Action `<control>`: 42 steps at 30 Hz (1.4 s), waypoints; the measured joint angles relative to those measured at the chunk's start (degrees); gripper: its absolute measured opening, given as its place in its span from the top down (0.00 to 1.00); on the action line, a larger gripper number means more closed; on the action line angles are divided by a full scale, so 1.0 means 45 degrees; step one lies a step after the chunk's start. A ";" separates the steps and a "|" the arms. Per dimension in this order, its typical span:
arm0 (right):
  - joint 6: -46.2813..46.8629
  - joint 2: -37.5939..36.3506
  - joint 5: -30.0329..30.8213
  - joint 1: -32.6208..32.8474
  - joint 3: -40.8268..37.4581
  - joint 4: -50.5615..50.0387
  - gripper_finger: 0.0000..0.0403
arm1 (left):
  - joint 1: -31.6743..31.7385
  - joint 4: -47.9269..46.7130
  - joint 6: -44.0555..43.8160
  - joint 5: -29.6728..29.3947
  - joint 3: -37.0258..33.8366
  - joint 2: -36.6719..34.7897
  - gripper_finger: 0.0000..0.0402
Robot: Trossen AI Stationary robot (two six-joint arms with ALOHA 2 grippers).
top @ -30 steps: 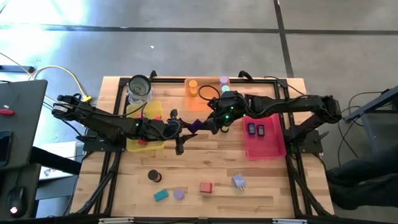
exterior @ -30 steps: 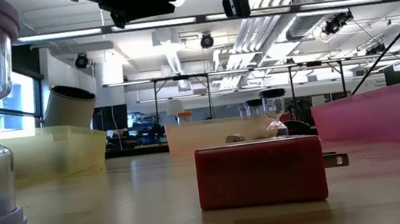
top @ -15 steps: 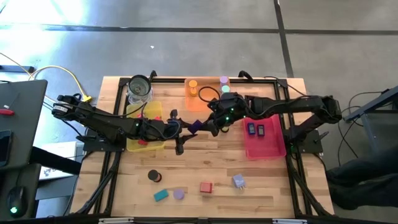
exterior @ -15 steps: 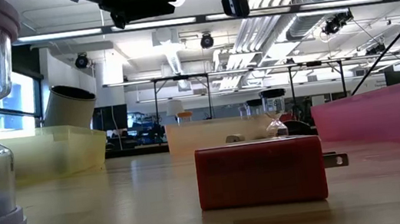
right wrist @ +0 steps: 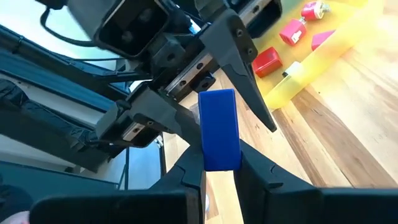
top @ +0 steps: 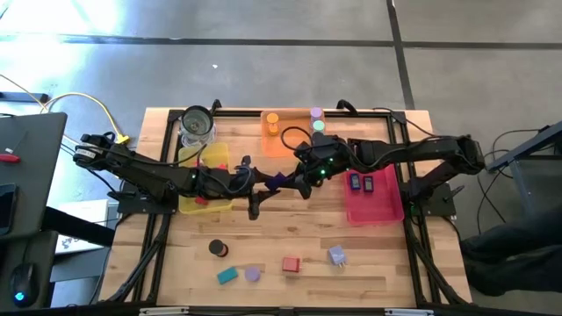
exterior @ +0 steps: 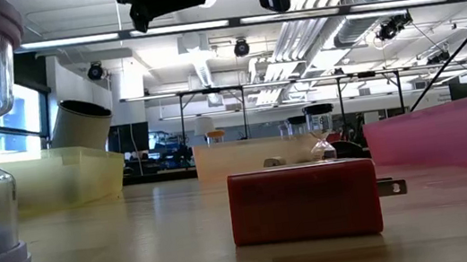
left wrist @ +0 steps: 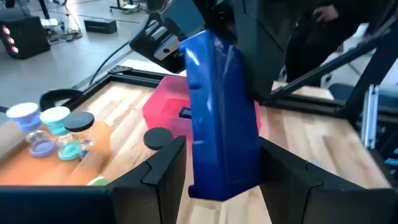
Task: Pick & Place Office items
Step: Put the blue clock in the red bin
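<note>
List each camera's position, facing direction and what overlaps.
High: overhead, looking down on table; both arms show, left gripper meeting right gripper.
Low: table height, facing the room past a red block; arms overhead.
Left wrist: looks past its open fingers at the dark-blue block.
Right wrist: looks past its fingers clamping that block.
Both wrist views share the block.

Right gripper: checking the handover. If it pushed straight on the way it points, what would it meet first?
Probably the left gripper: the right gripper holds the dark-blue block between the left's open fingers. Depth is unclear.

A dark-blue block (left wrist: pixel 222 118) (upright) stands between the left gripper's (left wrist: pixel 222 163) fingers.
</note>
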 joint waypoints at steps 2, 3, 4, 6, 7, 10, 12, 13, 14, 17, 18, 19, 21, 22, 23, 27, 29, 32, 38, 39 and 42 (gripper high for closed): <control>-0.0092 -0.0128 0.0160 0.0092 0.0000 -0.0063 0.89 | 0.0005 0.0072 -0.0204 0.0186 0.0000 0.0000 0.57; -0.0133 -0.0187 0.0234 0.0144 0.0000 -0.0074 0.89 | 0.0005 0.0103 -0.0267 0.0316 0.0009 -0.0004 0.57; -0.0152 -0.0278 0.0312 0.0184 -0.0002 -0.0120 0.89 | 0.0005 0.0147 -0.0360 0.0417 0.0015 -0.0009 0.57; -0.0248 -0.0479 0.0456 0.0222 -0.0005 -0.0270 0.89 | 0.0005 0.0272 -0.0427 0.0615 0.0015 -0.0010 0.57; -0.0331 -0.0610 0.0499 0.0222 -0.0005 -0.0332 0.89 | 0.0016 0.0345 -0.0427 0.0743 0.0015 -0.0015 0.57; -0.0375 -0.0853 0.0637 0.0235 -0.0005 -0.0508 0.89 | 0.0029 0.0350 -0.0735 0.1021 0.0014 -0.0019 0.57; -0.0375 -0.1089 0.0786 0.0295 -0.0008 -0.0656 0.89 | 0.0029 0.0345 -0.1041 0.1093 0.0010 -0.0015 0.57; -0.0386 -0.1193 0.0880 0.0349 -0.0022 -0.0789 0.89 | 0.0025 0.0359 -0.1053 0.1098 0.0010 -0.0015 0.57; -0.0403 -0.1242 0.0988 0.0403 -0.0023 -0.0707 0.89 | -0.0006 0.0353 -0.1063 0.1104 0.0010 -0.0015 0.57; -0.0399 -0.1678 0.1350 0.0581 -0.0014 -0.0859 0.89 | -0.0084 0.0327 -0.1090 0.1149 0.0010 -0.0015 0.57; -0.0359 -0.1795 0.1383 0.0642 -0.0024 -0.1020 0.89 | -0.0092 0.0336 -0.1111 0.1162 0.0010 -0.0015 0.57; -0.0191 -0.1856 0.1543 0.0676 -0.0011 -0.0871 0.89 | -0.0118 0.0335 -0.1202 0.1198 0.0010 -0.0015 0.57; 0.0235 -0.2308 0.1715 0.0818 -0.0001 -0.1073 0.89 | -0.0237 0.0239 -0.1450 0.1211 0.0005 -0.0087 0.57; 0.0314 -0.2556 0.1772 0.0912 -0.0039 -0.1381 0.89 | -0.0268 0.0288 -0.1467 0.1211 0.0000 -0.0113 0.57; 0.0397 -0.2695 0.1959 0.1012 -0.0034 -0.1292 0.89 | -0.0297 0.0323 -0.1515 0.1207 0.0004 -0.0153 0.57; 0.0679 -0.3675 0.2593 0.1520 -0.0024 -0.1511 0.89 | -0.0452 -0.0185 -0.2886 0.1213 0.0000 -0.0378 0.57; 0.0909 -0.4022 0.3102 0.1858 0.0010 -0.1489 0.89 | -0.0436 -0.0619 -0.3222 0.1212 0.0000 -0.0495 0.57; 0.1361 -0.4743 0.4278 0.2610 -0.0027 -0.2540 0.89 | -0.0379 -0.0849 -0.3366 0.1211 0.0000 -0.0534 0.57; 0.2905 -0.5875 0.7410 0.4165 -0.0010 -0.4685 0.89 | -0.0164 -0.0894 -0.3369 0.1209 0.0000 -0.0593 0.57; 0.3255 -0.6004 0.7856 0.4394 -0.0010 -0.5188 0.89 | -0.0120 -0.0897 -0.3366 0.1206 0.0000 -0.0593 0.57; 0.4403 -0.6325 0.8982 0.5069 -0.0010 -0.6233 0.89 | -0.0008 -0.0991 -0.3366 0.1206 0.0000 -0.0593 0.57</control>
